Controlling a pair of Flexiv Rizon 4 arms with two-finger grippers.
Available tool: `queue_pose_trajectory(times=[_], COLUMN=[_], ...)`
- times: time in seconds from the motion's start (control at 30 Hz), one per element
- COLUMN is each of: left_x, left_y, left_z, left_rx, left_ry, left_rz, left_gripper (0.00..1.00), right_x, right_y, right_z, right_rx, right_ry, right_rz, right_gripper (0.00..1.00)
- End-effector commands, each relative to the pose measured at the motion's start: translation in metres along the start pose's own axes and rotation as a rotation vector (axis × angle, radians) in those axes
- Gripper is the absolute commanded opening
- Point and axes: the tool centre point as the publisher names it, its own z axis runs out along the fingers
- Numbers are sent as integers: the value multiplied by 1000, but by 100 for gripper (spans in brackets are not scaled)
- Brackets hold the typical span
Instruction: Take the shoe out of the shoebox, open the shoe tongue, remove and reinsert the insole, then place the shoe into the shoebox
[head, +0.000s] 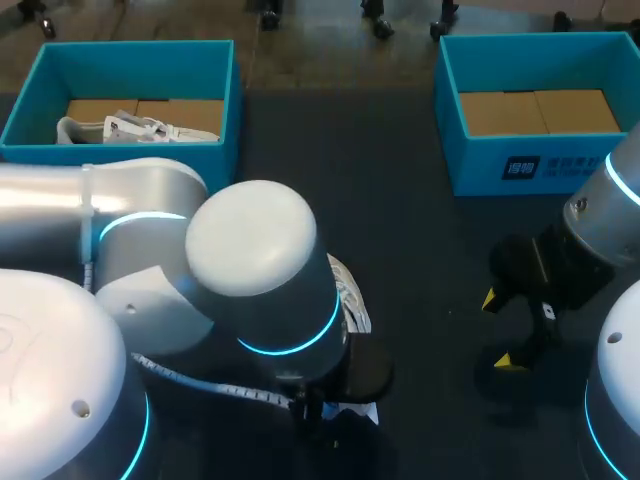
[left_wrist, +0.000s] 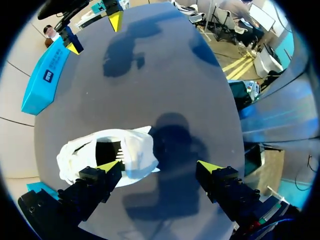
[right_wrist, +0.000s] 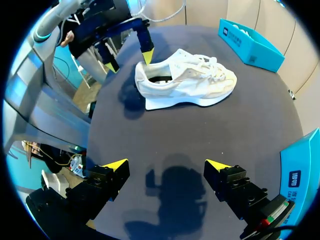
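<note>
A white shoe (right_wrist: 185, 80) stands upright on the dark table, laces up. In the head view only a sliver of the shoe (head: 352, 300) shows past my left arm, which hides its own gripper. My left gripper (left_wrist: 159, 166) hangs open well above the table, one fingertip (left_wrist: 107, 165) at the heel opening of the shoe (left_wrist: 107, 155), the other off to the side over bare table. My right gripper (right_wrist: 166, 165) is open and empty, well apart from the shoe, and shows at the right in the head view (head: 500, 330).
A teal shoebox (head: 140, 50) at the back left holds another white shoe (head: 130, 128). A second teal shoebox (head: 520, 170) at the back right shows only its cardboard floor. Dark tabletop (head: 400, 230) lies between the boxes and the arms.
</note>
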Motion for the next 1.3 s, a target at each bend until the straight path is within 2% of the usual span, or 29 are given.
queue_pose_trajectory(times=[0.03, 0.33, 0.67, 0.83, 0.87, 0.97, 1.03, 1.13, 1.23, 1.27, 1.3], left_x=[-5, -18, -13, -10, -9, -8, -7, -7, -7, -8, -8], left_y=[-9, -12, -14, -15, -14, -13, -13, -12, -12, -11, -11], left_z=[8, 27, 51, 57, 58, 61, 63, 66, 69, 70, 70], left_rx=[-13, -28, -45, -58, -55, -64, -65, -74, -85, -87, -87], left_ry=[11, 65, 96, 71, 81, 79, 82, 90, 97, 98, 98], left_rz=[-7, -47, -58, -88, -89, -100, -102, -108, -116, -119, -119], left_gripper=[100, 100, 100, 100, 87, 81, 66, 49, 44, 27, 27], right_x=[0, 0, 0, 0, 0, 0, 0, 0, 0, 0, 0], right_y=[0, 0, 0, 0, 0, 0, 0, 0, 0, 0, 0], right_z=[1, 1, 1, 1, 1, 1, 1, 1, 1, 1, 1], right_rx=[0, 0, 0, 0, 0, 0, 0, 0, 0, 0, 0], right_ry=[-1, -1, -1, -1, -1, -1, -1, -1, -1, -1, -1], right_rz=[-1, -1, -1, -1, -1, -1, -1, -1, -1, -1, -1], right_gripper=[100, 100, 100, 100, 100, 100, 100, 100, 100, 100, 100])
